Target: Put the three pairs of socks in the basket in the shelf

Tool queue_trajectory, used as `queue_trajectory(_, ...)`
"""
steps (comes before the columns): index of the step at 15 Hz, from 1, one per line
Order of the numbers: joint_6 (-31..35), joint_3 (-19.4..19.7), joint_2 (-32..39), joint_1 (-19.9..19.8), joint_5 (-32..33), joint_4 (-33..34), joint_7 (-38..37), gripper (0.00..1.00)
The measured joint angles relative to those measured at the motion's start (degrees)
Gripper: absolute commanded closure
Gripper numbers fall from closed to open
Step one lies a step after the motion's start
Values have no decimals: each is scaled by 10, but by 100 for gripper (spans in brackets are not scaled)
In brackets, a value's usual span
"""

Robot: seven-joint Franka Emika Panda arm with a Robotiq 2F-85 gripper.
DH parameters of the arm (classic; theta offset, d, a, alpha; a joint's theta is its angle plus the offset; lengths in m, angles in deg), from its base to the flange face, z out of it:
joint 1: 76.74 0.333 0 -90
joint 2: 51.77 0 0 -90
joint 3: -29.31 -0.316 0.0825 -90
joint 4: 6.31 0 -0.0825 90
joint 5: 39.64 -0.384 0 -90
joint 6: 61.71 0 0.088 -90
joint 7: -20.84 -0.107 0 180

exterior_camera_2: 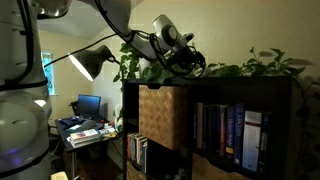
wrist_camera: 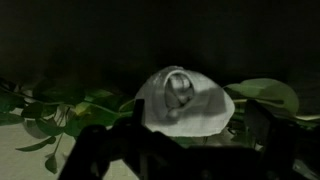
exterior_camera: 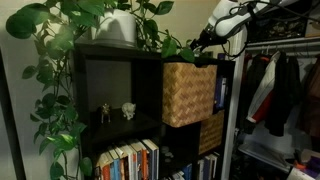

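One pale rolled bundle (wrist_camera: 185, 100), probably a sock pair, sits at the centre of the wrist view among green leaves (wrist_camera: 262, 95). In an exterior view the gripper (exterior_camera: 204, 43) hovers at the upper right over the shelf (exterior_camera: 120, 60), just above the tan basket (exterior_camera: 188, 92) in its compartment. The roll should be light, soft and squashy, so pinching across its fat middle seems safest; the jaws stand wide open and hold nothing.
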Motion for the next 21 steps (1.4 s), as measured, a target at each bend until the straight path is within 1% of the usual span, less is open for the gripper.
queue_trajectory(3,1,0,29,-2,0,27,0,0)
queue_trajectory(4,2,0,37,-2,0,34,0,23)
queue_trajectory(5,2,0,46,-2,0,42,1,26)
queue_trajectory(8,3,0,60,-2,0,55,1,47)
queue_trajectory(10,4,0,60,-2,0,56,3,59)
queue_trajectory(15,5,-1,58,-2,-1,56,10,92)
queue_trajectory(18,1,-3,52,-1,-18,51,32,95)
queue_trajectory(19,0,-1,48,4,-35,47,51,93)
queue_trajectory(20,-1,3,42,11,-54,41,73,94)
queue_trajectory(21,-4,5,33,18,-72,33,96,93)
